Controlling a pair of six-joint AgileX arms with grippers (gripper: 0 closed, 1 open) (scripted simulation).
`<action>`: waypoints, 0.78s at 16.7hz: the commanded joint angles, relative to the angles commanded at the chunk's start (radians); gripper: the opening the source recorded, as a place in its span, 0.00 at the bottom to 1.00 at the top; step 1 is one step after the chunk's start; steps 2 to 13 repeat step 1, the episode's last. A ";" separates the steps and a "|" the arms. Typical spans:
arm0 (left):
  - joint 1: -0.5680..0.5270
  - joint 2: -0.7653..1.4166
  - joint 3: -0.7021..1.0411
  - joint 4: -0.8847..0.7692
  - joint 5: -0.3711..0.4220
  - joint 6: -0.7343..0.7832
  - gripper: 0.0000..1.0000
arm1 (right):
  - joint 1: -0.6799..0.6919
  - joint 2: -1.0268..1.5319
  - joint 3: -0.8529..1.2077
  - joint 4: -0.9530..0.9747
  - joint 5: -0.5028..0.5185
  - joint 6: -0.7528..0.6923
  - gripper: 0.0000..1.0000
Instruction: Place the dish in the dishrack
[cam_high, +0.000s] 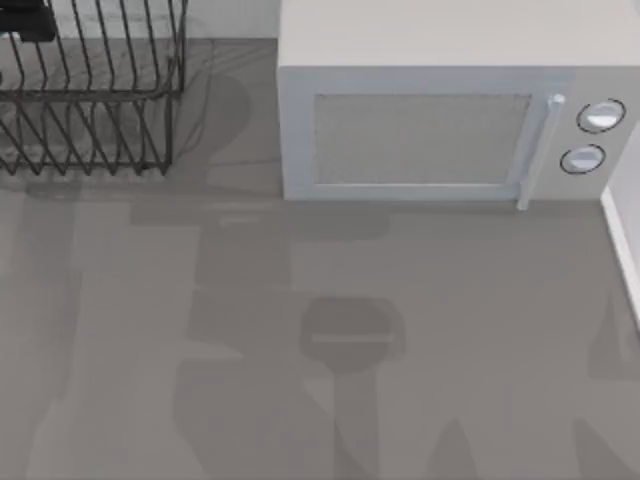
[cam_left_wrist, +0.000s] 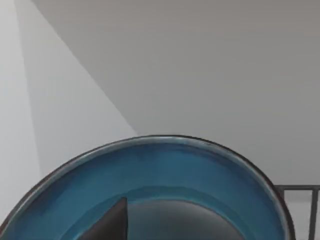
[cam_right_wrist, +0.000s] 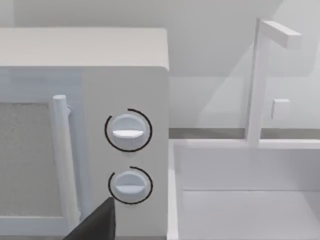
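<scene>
My left gripper is clenched on the dish, its blue bowl right against my finger, with the rack wire just past its rim and pale wall beyond. For my right gripper I cannot tell the grasp; ahead stand the microwave, then a white sink. Grey table spreads beneath.

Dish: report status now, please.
Left gripper's finger against the dish, grip unclear. Dishrack top left. Right finger faces microwave. Nothing blocking seen.
</scene>
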 joint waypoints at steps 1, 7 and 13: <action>0.000 0.000 0.000 0.000 0.000 0.000 1.00 | 0.000 0.000 0.000 0.000 0.000 0.000 1.00; 0.000 0.000 0.000 0.000 0.000 0.000 1.00 | 0.000 0.000 0.000 0.000 0.000 0.000 1.00; 0.000 0.000 0.000 0.000 0.000 0.000 1.00 | 0.000 0.000 0.000 0.000 0.000 0.000 1.00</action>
